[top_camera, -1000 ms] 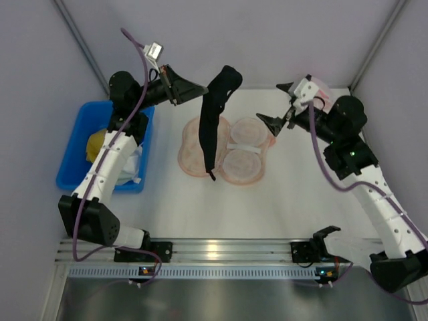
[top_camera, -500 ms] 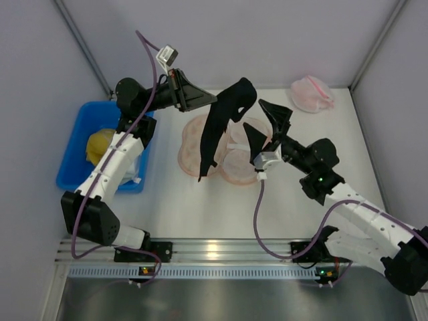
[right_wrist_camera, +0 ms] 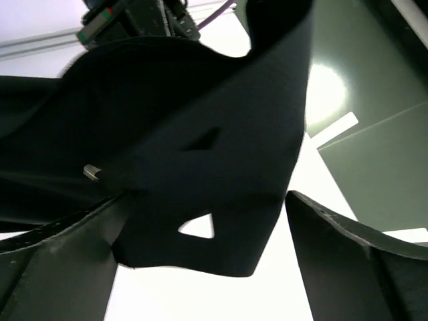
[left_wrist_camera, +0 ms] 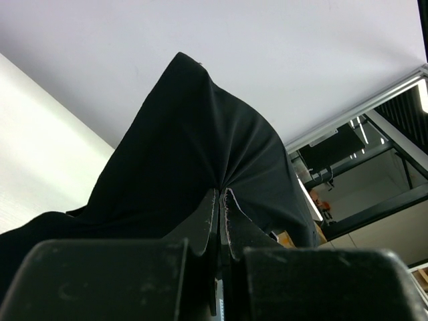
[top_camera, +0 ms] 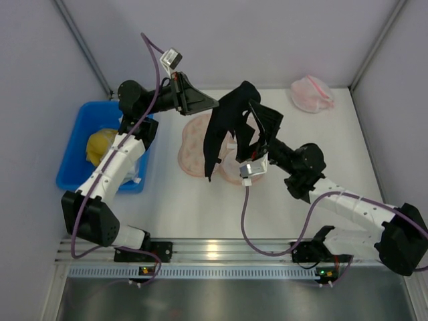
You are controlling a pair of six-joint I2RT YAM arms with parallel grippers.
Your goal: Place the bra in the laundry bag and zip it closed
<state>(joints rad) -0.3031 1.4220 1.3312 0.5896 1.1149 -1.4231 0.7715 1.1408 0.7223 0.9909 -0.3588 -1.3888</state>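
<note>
left gripper (top_camera: 212, 103) fingers pinched shut on the top of the black bra (top_camera: 224, 127), bra hanging below them over the laundry bag (top_camera: 192, 152), right gripper (top_camera: 258, 134) fingers wide apart, bra cloth between them

Bra (top_camera: 224, 126) above laundry bag (top_camera: 190, 152), bin (top_camera: 69, 155) to its left

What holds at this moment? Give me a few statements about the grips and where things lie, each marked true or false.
1. The left gripper is shut on the bra. True.
2. The laundry bag lies flat on the table. True.
3. The bra is inside it. False: the bra hangs in the air above the bag.
4. The right gripper is shut. False: it is open, at the hanging bra.
5. The blue bin holds a yellow cloth. True.
</note>
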